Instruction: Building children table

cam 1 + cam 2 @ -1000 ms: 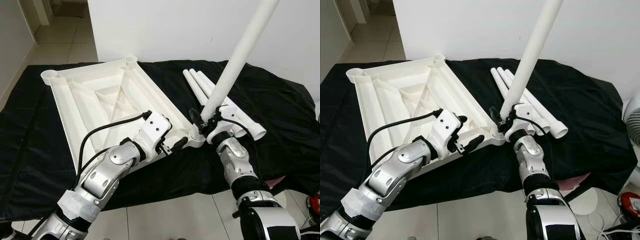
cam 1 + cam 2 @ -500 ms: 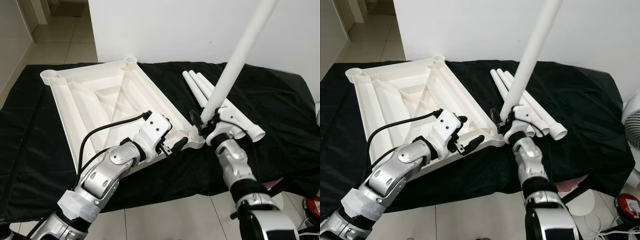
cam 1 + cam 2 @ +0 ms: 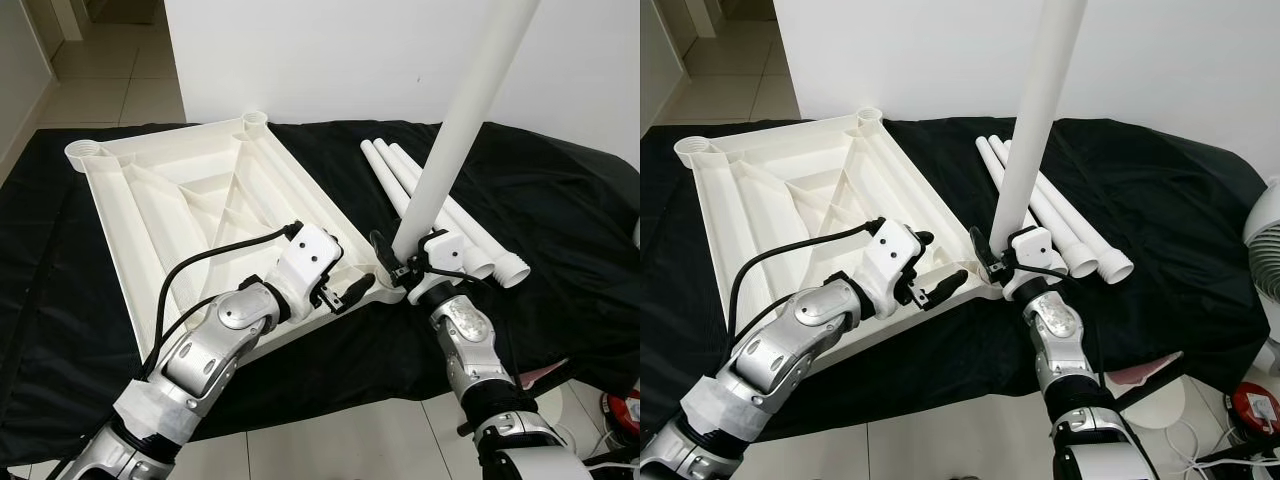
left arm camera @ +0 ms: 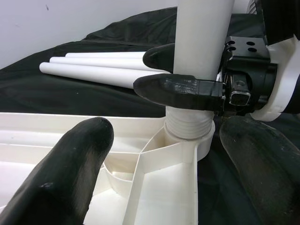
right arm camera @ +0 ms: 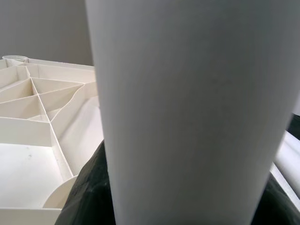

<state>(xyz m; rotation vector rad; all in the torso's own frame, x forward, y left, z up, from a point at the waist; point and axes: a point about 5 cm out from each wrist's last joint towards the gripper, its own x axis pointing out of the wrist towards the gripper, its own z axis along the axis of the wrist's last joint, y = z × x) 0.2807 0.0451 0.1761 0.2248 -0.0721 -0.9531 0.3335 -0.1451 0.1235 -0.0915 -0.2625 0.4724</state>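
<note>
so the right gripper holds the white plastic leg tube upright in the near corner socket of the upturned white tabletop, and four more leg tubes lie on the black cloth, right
Not quite: three spare white leg tubes lie on the black cloth, not four, as the left eye view shows. The rest holds: the right gripper holds the white plastic leg tube upright in the near corner socket of the upturned white tabletop.

A black cloth (image 3: pixel 560 220) covers a table; on it lie the upturned tabletop (image 3: pixel 190 215) and three legs (image 3: pixel 455 220).

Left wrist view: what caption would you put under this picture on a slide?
Right gripper holds a white table leg upright in the corner socket of the upturned tabletop, spare legs lying behind.
</note>
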